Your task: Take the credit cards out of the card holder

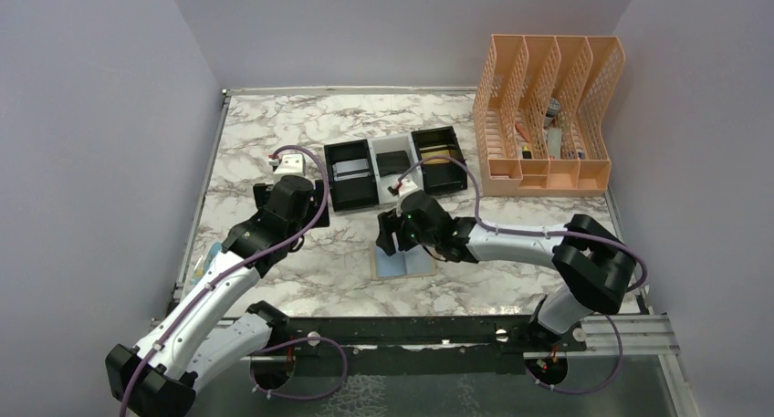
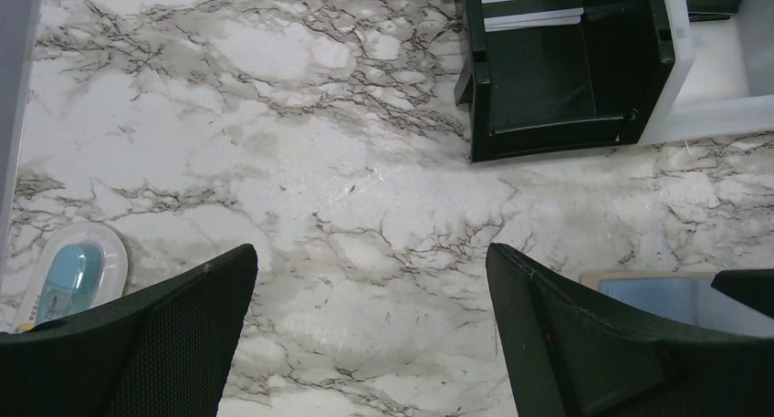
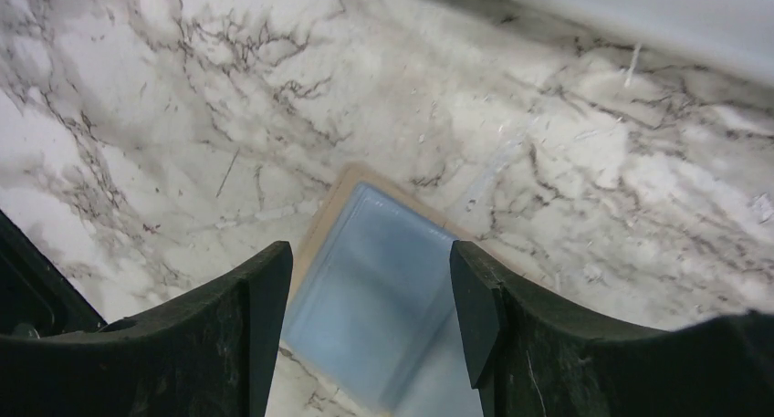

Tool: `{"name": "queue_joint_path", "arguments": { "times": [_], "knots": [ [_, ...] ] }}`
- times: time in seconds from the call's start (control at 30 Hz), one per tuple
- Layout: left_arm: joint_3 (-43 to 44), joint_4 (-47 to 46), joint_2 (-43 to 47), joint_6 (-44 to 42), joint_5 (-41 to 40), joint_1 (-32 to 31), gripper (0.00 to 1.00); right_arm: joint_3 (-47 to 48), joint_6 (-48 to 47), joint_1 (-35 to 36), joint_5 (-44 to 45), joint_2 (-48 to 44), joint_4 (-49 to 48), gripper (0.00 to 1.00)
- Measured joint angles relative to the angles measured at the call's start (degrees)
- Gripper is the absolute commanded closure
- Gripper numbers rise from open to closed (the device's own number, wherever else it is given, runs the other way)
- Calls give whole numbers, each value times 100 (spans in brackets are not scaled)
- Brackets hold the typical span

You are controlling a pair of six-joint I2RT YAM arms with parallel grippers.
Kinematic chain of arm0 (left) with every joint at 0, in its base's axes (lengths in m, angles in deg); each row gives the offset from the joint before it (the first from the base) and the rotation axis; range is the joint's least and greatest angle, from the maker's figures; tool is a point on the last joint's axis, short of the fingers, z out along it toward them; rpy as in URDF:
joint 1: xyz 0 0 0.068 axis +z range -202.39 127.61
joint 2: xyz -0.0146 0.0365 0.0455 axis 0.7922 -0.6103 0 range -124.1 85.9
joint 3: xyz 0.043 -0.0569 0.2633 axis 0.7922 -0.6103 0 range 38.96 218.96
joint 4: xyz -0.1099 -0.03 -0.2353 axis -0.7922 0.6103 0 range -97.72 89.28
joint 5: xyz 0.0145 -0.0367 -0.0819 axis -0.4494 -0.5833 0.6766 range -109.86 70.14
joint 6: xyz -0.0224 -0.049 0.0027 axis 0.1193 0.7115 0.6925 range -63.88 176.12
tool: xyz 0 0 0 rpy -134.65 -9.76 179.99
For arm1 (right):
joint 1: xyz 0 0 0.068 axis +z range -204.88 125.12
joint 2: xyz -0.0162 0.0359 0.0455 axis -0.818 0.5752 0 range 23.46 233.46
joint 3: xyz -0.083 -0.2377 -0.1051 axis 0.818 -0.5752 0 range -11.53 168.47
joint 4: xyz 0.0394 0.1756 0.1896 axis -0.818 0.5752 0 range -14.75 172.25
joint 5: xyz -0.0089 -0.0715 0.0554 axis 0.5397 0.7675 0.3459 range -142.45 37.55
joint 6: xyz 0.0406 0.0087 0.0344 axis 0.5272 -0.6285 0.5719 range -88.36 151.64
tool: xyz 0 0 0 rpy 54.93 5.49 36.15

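Observation:
The tan card holder (image 1: pixel 408 265) lies open on the marble, its bluish pockets up. It also shows in the right wrist view (image 3: pixel 370 280) and at the edge of the left wrist view (image 2: pixel 671 294). My right gripper (image 1: pixel 394 241) is open, its fingers straddling one pocket just above it (image 3: pixel 367 253). I cannot tell whether that pocket holds a card. A silvery card (image 1: pixel 350 170) lies in the left black bin (image 2: pixel 532 15), a dark grey card (image 1: pixel 394 161) in the white bin, a gold card (image 1: pixel 440 157) in the right black bin. My left gripper (image 1: pixel 294 209) is open and empty over bare marble (image 2: pixel 370 253).
Three small bins (image 1: pixel 334 191) stand in a row behind the holder. A peach mesh file organizer (image 1: pixel 548 116) stands at the back right. The white camera housing on my left gripper is left of the bins. A white oval dish with a blue item (image 2: pixel 68 276) lies at the table's left edge.

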Motion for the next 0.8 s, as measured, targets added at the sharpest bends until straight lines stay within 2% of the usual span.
{"name": "queue_joint_path", "arguments": {
  "times": [0.17, 0.37, 0.63, 0.8],
  "knots": [
    [0, 2, 4, 2, -2, 15, 1, 0, 302, 564, 643, 42, 293, 36],
    [0, 4, -24, 0, 0, 15, 1, 79, 411, 763, 1088, 310, 673, 36],
    [0, 7, -50, 2, 0, 22, 1, 291, 400, 833, 1121, 557, 866, 29],
    [0, 7, -57, 0, 0, 22, 1, 476, 400, 898, 1126, 715, 973, 28]
  ]
}}
